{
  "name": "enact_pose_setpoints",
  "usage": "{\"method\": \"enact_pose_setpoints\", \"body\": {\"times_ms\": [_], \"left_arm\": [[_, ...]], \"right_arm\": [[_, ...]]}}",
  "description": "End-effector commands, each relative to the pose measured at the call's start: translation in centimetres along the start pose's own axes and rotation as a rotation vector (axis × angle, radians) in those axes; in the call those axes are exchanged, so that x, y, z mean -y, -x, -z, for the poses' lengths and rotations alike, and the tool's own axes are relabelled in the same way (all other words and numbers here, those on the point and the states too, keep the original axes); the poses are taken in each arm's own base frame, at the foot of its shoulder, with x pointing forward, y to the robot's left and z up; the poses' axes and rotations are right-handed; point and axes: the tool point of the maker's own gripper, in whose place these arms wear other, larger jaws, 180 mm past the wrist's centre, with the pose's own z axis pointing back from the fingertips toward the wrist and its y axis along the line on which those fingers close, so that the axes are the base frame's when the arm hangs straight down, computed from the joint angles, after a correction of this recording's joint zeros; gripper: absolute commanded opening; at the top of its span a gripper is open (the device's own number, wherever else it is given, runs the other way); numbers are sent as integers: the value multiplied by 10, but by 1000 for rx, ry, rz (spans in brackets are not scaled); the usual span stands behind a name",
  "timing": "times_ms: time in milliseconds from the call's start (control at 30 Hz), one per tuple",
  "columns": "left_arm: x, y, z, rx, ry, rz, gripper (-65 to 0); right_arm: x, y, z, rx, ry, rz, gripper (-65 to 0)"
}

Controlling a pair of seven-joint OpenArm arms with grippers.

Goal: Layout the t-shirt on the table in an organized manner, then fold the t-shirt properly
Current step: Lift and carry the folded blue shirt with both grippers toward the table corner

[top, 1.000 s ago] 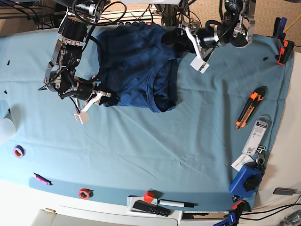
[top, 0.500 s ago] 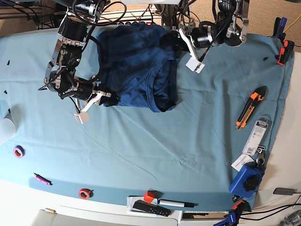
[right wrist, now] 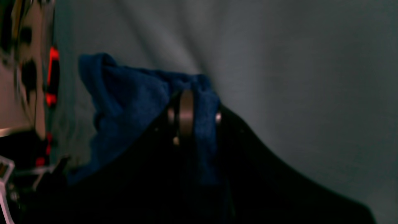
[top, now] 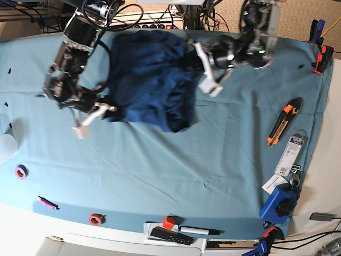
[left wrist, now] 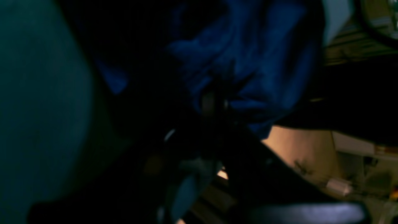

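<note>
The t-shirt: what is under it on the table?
Around the t-shirt only the table's teal cloth shows, so the shirt seems to lie on it. Whether anything else lies beneath cannot be seen; the fabric covers it.

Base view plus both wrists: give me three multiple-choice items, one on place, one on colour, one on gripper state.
1. Where on the light teal-covered table does the dark navy knit t-shirt lie?
A. far edge, between the arms
B. near edge
C. by the blue clamp

2. What colour is the utility knife?
A. green
B. orange and black
C. white

3. What is the right gripper doing?
A. open above cloth
B. shut on t-shirt
C. holding the knife

Answers: 1 A, the shirt is bunched at the far side; 2 B, its handle shows orange and black; 3 B, navy fabric is pinched at the tips.
</note>
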Motion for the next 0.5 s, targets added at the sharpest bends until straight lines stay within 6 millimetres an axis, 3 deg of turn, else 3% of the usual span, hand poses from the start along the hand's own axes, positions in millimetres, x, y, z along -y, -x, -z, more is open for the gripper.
{"method": "enact_pose_setpoints", "body": {"times_ms": [0,233,467], "left_arm": [[9,-15,3,34,14,47,-650],[42,-43,41,11,26,240,-650],[73,-50,109,-101,136,250,-650]], "right_arm": [[1,-24,-13,77,14,-27,-650],[56,-29,-62,175,175,63,-650],[105,8,-110,204,296,178,-650]]}}
